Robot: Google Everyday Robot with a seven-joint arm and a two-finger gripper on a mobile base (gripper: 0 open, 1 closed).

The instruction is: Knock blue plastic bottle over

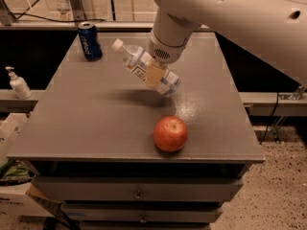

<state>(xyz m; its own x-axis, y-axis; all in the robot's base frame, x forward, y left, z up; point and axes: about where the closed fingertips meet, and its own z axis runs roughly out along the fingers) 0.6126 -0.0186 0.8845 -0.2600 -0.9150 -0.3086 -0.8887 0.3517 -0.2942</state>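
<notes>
The blue plastic bottle, clear with a white cap and a white label, is tipped far over, cap pointing up-left, its base close to the grey table top. My gripper reaches down from the big white arm at the top right and is shut on the bottle's middle; a tan finger lies across the label.
A dark blue soda can stands at the table's back left corner. A red apple sits near the front edge. A white pump bottle stands on a ledge to the left. Drawers are below the table top.
</notes>
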